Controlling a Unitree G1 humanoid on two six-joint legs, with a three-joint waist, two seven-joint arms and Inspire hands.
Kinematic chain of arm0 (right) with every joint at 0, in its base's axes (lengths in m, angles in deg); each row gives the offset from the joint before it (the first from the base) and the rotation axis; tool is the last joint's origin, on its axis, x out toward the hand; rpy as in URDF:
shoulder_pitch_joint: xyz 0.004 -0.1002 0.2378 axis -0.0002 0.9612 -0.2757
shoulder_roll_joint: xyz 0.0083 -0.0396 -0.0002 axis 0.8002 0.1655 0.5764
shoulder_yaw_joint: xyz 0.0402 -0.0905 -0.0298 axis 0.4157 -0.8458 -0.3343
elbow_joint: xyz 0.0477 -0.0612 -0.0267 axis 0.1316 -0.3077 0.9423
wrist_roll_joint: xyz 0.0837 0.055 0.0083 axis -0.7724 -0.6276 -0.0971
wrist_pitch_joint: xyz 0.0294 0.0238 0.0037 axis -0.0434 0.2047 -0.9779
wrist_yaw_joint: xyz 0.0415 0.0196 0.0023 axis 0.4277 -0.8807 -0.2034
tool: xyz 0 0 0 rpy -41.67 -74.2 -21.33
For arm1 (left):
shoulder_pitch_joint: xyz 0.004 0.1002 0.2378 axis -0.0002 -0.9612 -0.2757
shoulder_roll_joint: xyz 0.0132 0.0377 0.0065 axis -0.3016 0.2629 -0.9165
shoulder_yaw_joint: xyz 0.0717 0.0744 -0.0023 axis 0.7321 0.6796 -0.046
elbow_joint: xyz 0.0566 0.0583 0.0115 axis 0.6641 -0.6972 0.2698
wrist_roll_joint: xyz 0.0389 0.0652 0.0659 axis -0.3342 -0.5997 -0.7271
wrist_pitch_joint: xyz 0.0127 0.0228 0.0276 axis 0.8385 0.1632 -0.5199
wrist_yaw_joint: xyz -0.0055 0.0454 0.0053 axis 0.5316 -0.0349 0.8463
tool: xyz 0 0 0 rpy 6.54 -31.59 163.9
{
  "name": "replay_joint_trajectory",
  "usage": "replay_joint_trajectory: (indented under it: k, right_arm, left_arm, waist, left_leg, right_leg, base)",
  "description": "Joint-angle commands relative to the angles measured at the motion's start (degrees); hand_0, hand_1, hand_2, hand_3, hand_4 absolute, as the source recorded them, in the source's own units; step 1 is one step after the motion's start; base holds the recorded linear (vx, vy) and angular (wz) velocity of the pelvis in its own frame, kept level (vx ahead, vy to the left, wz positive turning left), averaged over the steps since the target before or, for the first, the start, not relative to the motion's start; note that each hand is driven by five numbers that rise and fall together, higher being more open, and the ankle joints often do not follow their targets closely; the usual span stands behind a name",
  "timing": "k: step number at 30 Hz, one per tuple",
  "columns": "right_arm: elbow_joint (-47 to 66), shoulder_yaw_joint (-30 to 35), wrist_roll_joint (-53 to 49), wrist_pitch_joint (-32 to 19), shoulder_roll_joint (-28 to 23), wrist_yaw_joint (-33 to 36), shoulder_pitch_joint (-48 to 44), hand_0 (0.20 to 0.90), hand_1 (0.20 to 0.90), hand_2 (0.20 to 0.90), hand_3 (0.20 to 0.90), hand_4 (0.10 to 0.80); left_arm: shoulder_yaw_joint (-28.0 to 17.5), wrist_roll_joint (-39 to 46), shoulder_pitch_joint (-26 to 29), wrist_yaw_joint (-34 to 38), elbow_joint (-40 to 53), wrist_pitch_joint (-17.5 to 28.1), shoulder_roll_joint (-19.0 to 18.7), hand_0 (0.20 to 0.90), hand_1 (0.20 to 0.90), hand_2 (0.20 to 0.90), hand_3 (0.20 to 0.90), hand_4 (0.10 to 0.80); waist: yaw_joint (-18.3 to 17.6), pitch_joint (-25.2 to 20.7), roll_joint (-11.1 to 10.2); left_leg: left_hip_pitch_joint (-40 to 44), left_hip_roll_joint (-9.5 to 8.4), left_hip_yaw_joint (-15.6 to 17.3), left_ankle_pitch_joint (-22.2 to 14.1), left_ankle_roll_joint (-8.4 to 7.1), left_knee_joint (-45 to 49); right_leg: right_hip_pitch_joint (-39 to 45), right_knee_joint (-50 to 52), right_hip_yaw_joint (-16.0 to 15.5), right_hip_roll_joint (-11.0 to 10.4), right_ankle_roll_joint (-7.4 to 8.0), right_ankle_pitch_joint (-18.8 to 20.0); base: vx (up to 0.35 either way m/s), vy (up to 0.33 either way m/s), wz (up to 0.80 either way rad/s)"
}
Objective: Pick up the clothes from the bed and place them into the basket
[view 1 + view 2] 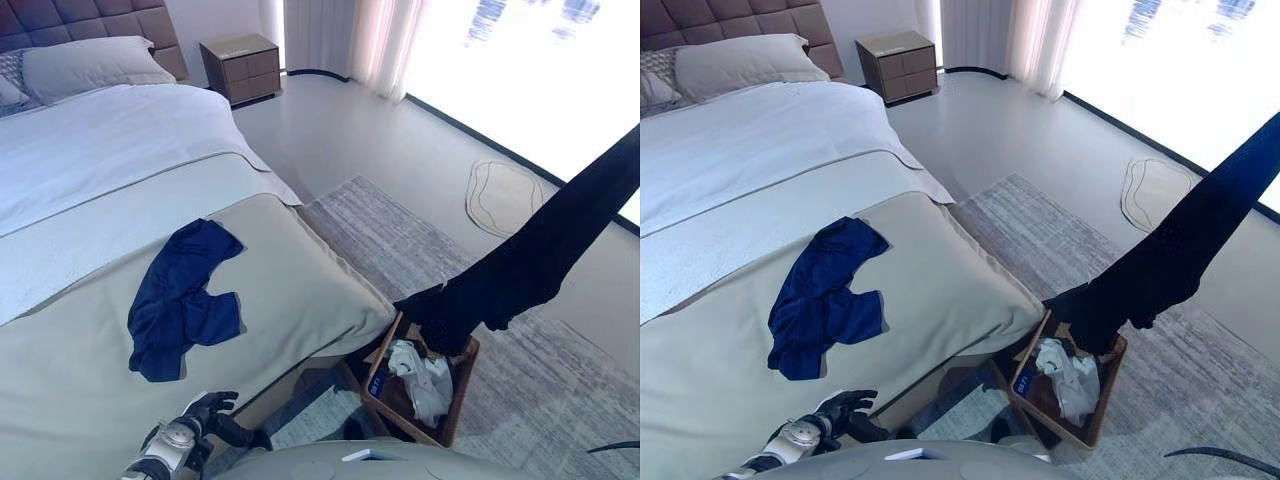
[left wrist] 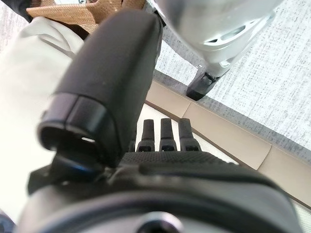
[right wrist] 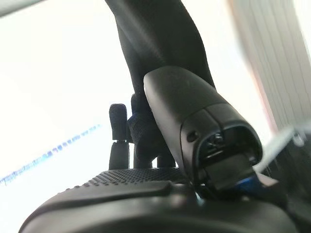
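Observation:
A long black garment (image 1: 540, 255) hangs from the upper right down to the wooden basket (image 1: 463, 392) on the floor by the bed's corner; its lower end drapes over the basket's far rim. In the right wrist view my right hand (image 3: 131, 189) is shut on this black garment (image 3: 155, 39), pinched between thumb and fingers. A white cloth (image 1: 425, 380) lies in the basket. A dark blue garment (image 1: 180, 300) lies crumpled on the beige bed cover (image 1: 300, 290). My left hand (image 1: 208, 408) is open and empty, low at the bed's near edge.
A grey patterned rug (image 1: 400, 230) lies under the basket. A nightstand (image 1: 242, 68) stands beyond the bed, pillows (image 1: 90, 65) lie at its head. A small pale mat (image 1: 503, 195) lies near the bright window, with curtains (image 1: 360, 40) at the back.

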Motion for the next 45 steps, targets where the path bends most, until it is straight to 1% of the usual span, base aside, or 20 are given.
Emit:
replay_joint_trajectory:
  k: [1,2,6,7,9,11,13,17,20,25,30,37,40,41,43,45]
  right_arm:
    - [2.1,7.2,4.1,-1.7,-3.6,-2.4,-4.8,0.300,0.300,0.300,0.200,0.100]
    - [2.2,7.8,4.4,-0.9,-3.4,-5.0,-3.4,0.300,0.300,0.300,0.200,0.100]
    - [2.4,10.5,5.8,0.2,-2.9,-9.7,1.2,0.300,0.300,0.300,0.200,0.100]
    - [2.6,12.2,6.5,1.3,-2.6,-12.3,3.8,0.300,0.300,0.300,0.200,0.100]
    - [3.1,14.8,7.2,2.8,-1.9,-14.8,7.6,0.300,0.300,0.300,0.200,0.100]
    - [3.6,18.5,9.0,3.1,-0.8,-18.6,13.1,0.300,0.300,0.300,0.200,0.100]
    - [4.2,20.7,10.8,3.2,0.4,-21.1,16.7,0.300,0.300,0.300,0.200,0.100]
    - [6.0,22.8,13.3,3.3,2.9,-24.8,22.2,0.300,0.300,0.300,0.200,0.100]
    - [7.7,23.7,14.9,3.4,4.9,-27.3,24.5,0.300,0.300,0.300,0.200,0.100]
    - [8.8,22.0,17.3,3.7,8.1,-29.8,24.9,0.300,0.300,0.300,0.200,0.100]
    - [9.3,19.2,19.0,4.7,11.5,-31.8,23.9,0.300,0.300,0.300,0.200,0.100]
    - [10.4,16.6,20.5,6.0,16.3,-31.9,23.1,0.300,0.300,0.300,0.200,0.100]
    - [10.1,14.2,21.0,7.2,18.9,-30.7,20.6,0.300,0.300,0.300,0.200,0.100]
    - [9.8,13.7,21.2,7.3,19.1,-30.6,20.0,0.300,0.300,0.300,0.200,0.100]
    - [8.3,11.6,22.0,7.2,20.0,-29.3,17.9,0.300,0.300,0.300,0.200,0.100]
    - [6.1,8.4,21.9,7.5,21.0,-27.5,13.9,0.300,0.300,0.300,0.200,0.100]
  left_arm:
    - [-0.3,-1.5,3.6,-0.3,-1.3,2.7,-4.1,0.900,0.900,0.900,0.900,0.800]
    - [-0.7,-1.6,3.5,-0.3,-1.5,3.0,-4.0,0.900,0.900,0.900,0.900,0.800]
    - [-1.7,-2.4,3.5,-0.4,-1.7,3.2,-3.8,0.900,0.900,0.900,0.900,0.800]
    - [-2.0,-2.5,3.6,-0.4,-1.8,3.4,-3.8,0.900,0.900,0.900,0.900,0.800]
    - [-2.5,-2.7,3.6,-0.5,-1.9,3.6,-4.0,0.900,0.900,0.900,0.900,0.800]
    - [-3.4,-3.0,3.6,-0.6,-1.9,3.8,-4.1,0.900,0.900,0.900,0.900,0.800]
    - [-3.7,-3.2,3.7,-0.7,-2.0,3.8,-4.1,0.900,0.900,0.900,0.900,0.800]
    - [-3.9,-3.9,3.7,-0.6,-1.5,3.8,-4.3,0.900,0.900,0.900,0.900,0.800]
    - [-4.0,-4.1,3.9,-0.8,-1.5,4.3,-4.4,0.900,0.900,0.900,0.900,0.800]
    - [-3.7,-3.7,4.4,-0.8,-0.1,4.0,-4.7,0.900,0.900,0.900,0.900,0.800]
    - [-3.5,-2.5,5.5,-0.7,1.7,4.3,-5.0,0.900,0.900,0.900,0.900,0.800]
    - [-3.2,-1.5,7.1,-0.3,4.6,4.3,-5.4,0.900,0.900,0.900,0.900,0.800]
    - [-3.0,0.6,8.5,0.0,5.6,5.1,-6.0,0.900,0.900,0.900,0.900,0.800]
    - [-3.0,1.1,8.6,0.0,5.8,5.3,-6.1,0.900,0.900,0.900,0.900,0.800]
    - [-2.6,3.4,9.7,0.8,6.5,6.1,-6.1,0.900,0.900,0.900,0.900,0.800]
    - [-2.7,7.8,11.6,1.6,7.6,8.2,-6.5,0.900,0.900,0.900,0.900,0.800]
  waist:
    - [0.9,0.6,-2.4]
    - [0.6,0.7,-2.3]
    - [0.3,0.9,-2.2]
    - [0.0,1.0,-2.1]
    - [-0.2,1.2,-2.1]
    - [-0.6,1.5,-1.8]
    - [-0.8,1.7,-1.8]
    - [-0.9,2.3,-1.6]
    - [-1.1,2.9,-1.2]
    - [-0.9,4.4,-0.4]
    - [-0.8,7.0,0.9]
    - [-0.6,11.0,2.9]
    - [-0.3,14.5,4.5]
    - [-0.2,15.1,4.8]
    - [0.1,17.7,5.7]
    - [0.5,21.5,6.7]
  left_leg:
    - [2.1,-2.44,-3.2,-7.4,1.62,0.4]
    - [2.1,-2.41,-3.0,-7.4,1.65,0.5]
    - [2.2,-2.39,-2.8,-7.4,1.77,0.5]
    - [2.3,-2.35,-2.7,-7.4,1.80,0.5]
    - [2.2,-2.32,-2.4,-7.4,1.84,0.5]
    - [2.3,-2.22,-2.0,-7.4,1.86,0.6]
    - [2.3,-2.19,-1.6,-7.4,1.91,0.7]
    - [2.2,-2.14,-1.4,-7.4,2.10,0.9]
    - [1.9,-2.12,-1.4,-7.5,2.14,1.1]
    - [1.1,-2.29,-1.7,-7.4,2.21,1.4]
    - [-0.7,-2.62,-2.4,-7.1,2.34,1.8]
    - [-3.6,-3.40,-3.4,-6.3,2.49,2.0]
    - [-7.2,-4.18,-3.7,-6.3,2.85,4.3]
    - [-8.1,-4.30,-3.8,-6.3,2.92,5.0]
    - [-11.1,-4.79,-4.3,-6.3,3.02,7.5]
    - [-16.1,-5.17,-5.1,-6.7,3.23,12.1]
  right_leg:
    - [0.4,1.8,-6.0,1.0,-0.09,-2.7]
    - [0.3,2.0,-6.0,1.0,-0.18,-2.8]
    - [0.3,2.3,-5.9,1.1,-0.33,-3.0]
    - [0.1,2.5,-5.8,1.1,-0.39,-3.0]
    - [0.0,2.7,-5.7,1.1,-0.49,-3.2]
    - [-0.2,2.9,-5.8,1.1,-0.51,-3.2]
    - [-0.4,3.1,-5.9,1.1,-0.56,-3.3]
    - [-0.7,3.4,-5.4,1.1,-0.57,-3.3]
    - [-1.2,3.8,-5.1,1.0,-0.53,-3.4]
    - [-2.2,4.3,-4.8,0.9,-0.51,-3.4]
    - [-4.0,5.2,-4.6,0.5,-0.56,-3.3]
    - [-7.2,6.8,-4.6,-0.4,-0.50,-3.1]
    - [-10.9,9.1,-4.4,-1.2,-0.63,-3.1]
    - [-11.7,9.6,-4.2,-1.4,-0.71,-3.2]
    - [-14.1,11.1,-3.8,-1.7,-0.97,-3.2]
    - [-18.5,14.0,-3.5,-2.2,-1.26,-3.3]
  base:
    - [-0.032,-0.019,-0.02]
    - [-0.025,-0.015,-0.03]
    - [0.000,0.000,0.00]
    - [0.000,0.000,0.00]
    - [0.000,0.000,0.00]
    - [0.000,0.000,0.00]
    - [0.000,0.000,0.00]
    - [-0.006,-0.035,-0.05]
    - [-0.001,-0.039,-0.02]
    - [-0.018,-0.029,-0.01]
    - [-0.056,-0.033,-0.01]
    - [-0.058,-0.018,0.00]
    - [-0.087,0.004,-0.01]
    - [-0.100,0.020,-0.08]
    - [-0.085,0.016,-0.12]
    - [-0.118,-0.009,-0.21]
